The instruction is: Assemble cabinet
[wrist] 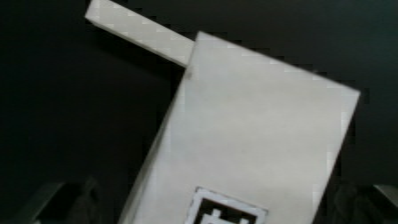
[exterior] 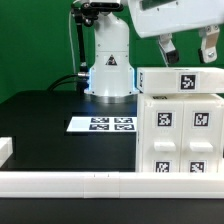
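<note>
table [exterior: 40,115]: black, fills most of the scene
cabinet [exterior: 180,140]: big white box on the table at the exterior view's right, four tags on the near face, just behind the front rail
front rail [exterior: 90,181]: long white bar along the near edge
robot base [exterior: 108,65]: white, at the back, well apart from the cabinet
top slab [exterior: 160,80]: flat white piece with tags on more than one face, lying on the cabinet
marker board [exterior: 103,124]: flat on the table between base and cabinet
gripper [exterior: 188,52]: hangs just above the slab, jaws spread wide, nothing between them
step, my guess: seating the slab on the cabinet. Move straight up or down, fingers clear on both sides, no sideways nudge
small block [exterior: 5,150]: far at the exterior view's left, out of the way
obstacles: none near; the risk is knocking the slab askew
</note>
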### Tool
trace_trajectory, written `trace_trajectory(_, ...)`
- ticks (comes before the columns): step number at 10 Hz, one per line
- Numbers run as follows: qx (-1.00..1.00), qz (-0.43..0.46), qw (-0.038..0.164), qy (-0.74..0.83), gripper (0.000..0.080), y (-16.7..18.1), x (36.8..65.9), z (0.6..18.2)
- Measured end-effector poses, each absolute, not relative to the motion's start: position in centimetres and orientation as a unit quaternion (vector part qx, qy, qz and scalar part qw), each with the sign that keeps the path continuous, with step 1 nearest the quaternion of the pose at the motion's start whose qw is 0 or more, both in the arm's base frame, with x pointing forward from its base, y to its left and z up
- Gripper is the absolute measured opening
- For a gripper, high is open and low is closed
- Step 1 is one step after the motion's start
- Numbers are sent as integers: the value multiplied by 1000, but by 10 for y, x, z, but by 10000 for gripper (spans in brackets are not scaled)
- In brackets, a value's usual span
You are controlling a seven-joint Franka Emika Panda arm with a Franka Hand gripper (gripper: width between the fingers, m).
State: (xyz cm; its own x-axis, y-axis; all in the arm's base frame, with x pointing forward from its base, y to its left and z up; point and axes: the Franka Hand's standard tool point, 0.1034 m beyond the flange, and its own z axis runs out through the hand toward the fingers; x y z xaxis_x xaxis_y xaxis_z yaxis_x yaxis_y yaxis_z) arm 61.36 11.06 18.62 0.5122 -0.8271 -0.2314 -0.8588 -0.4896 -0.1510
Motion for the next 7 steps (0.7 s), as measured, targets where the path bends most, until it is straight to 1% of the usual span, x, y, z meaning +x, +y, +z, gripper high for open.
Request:
trace_trajectory(4, -924, 46, 129, 356, 649, 110, 613, 182)
trace_trajectory(5, -954, 55, 99, 279, 649, 107, 608, 185)
trace_trajectory(6, -978, 50, 73, 189, 649, 107, 611, 189)
trace_trajectory(7, -992, 39, 63, 103, 649, 107, 613, 189)
